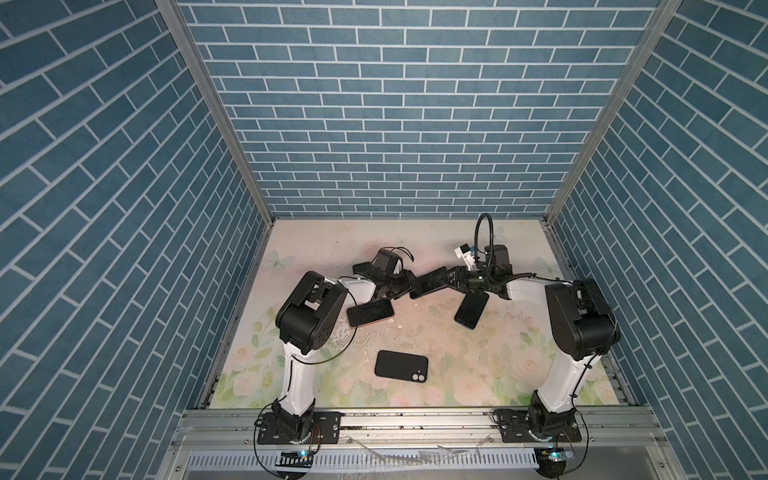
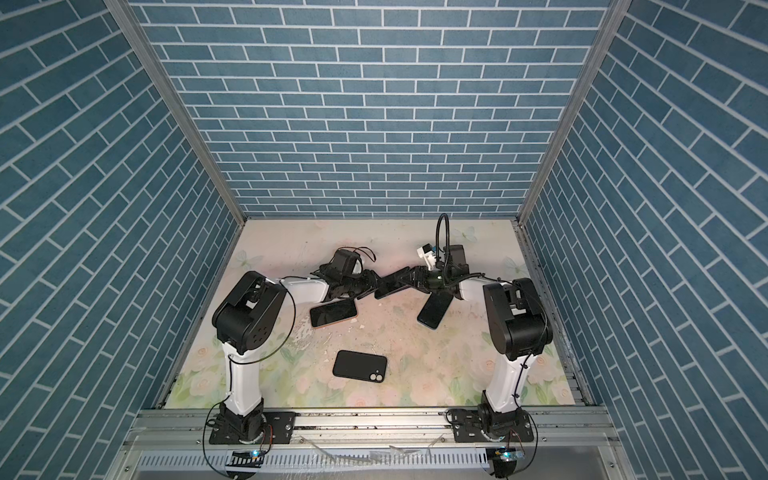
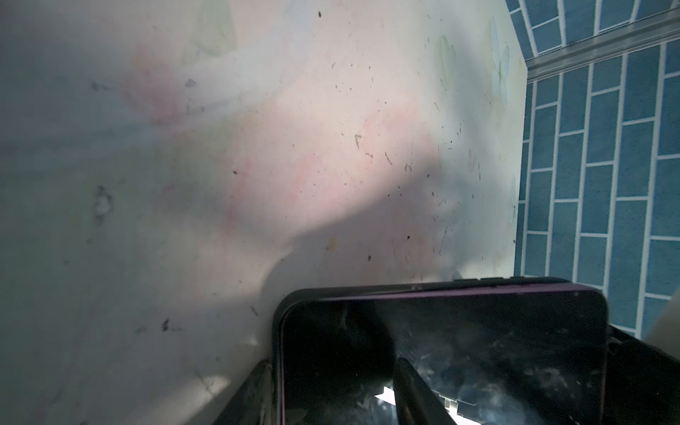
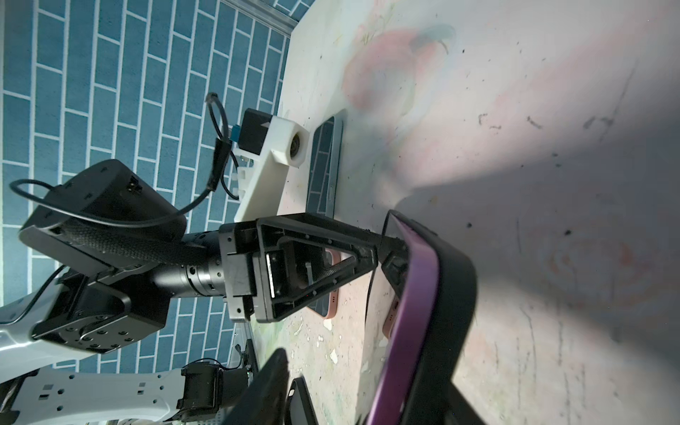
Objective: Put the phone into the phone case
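A phone [image 1: 428,284] [image 2: 390,284] with a purple rim hangs above the mat at the middle back, its back and rim wrapped by a black phone case [image 4: 452,294]. My left gripper [image 1: 409,286] [image 3: 333,368] is part open around one end of it: one finger lies on the dark screen [image 3: 478,349], the other against the case's edge. In the right wrist view the left gripper [image 4: 379,250] meets that end. My right gripper [image 1: 446,277] [image 4: 368,368] straddles the other end, open. One finger sits behind the case and the other stands off the screen side, with mat showing in the gap.
On the floral mat [image 1: 498,365] lie a pink-edged phone [image 1: 370,312] [image 2: 333,312], a dark phone [image 1: 471,309] [image 2: 434,309] under the right arm, and a black case [image 1: 401,365] [image 2: 360,365], back up. Another phone [image 4: 325,169] lies at the back left. Brick walls enclose three sides.
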You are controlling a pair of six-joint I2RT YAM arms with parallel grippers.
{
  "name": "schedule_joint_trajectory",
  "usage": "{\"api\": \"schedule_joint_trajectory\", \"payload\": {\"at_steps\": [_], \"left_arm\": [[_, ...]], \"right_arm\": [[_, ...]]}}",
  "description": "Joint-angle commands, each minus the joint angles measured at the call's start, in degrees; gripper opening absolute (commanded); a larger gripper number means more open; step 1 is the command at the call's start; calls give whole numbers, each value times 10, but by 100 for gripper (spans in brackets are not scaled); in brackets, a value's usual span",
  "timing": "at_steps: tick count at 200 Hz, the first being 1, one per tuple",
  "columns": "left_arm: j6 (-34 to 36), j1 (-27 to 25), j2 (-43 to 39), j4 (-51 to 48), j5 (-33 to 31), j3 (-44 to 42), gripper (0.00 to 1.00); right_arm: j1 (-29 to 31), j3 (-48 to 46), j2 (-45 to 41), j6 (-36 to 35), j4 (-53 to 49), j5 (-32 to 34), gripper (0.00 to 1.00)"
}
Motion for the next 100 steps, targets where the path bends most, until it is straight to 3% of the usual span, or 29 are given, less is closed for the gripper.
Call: {"api": "schedule_joint_trajectory", "payload": {"at_steps": [1, 100], "left_arm": [[12, 7, 14, -79, -12, -30, 56], [20, 10, 7, -94, -18, -18, 56]], "right_arm": [[-4, -12, -14, 24, 46, -14, 48], [-4, -25, -10, 22, 56, -10, 8]]}}
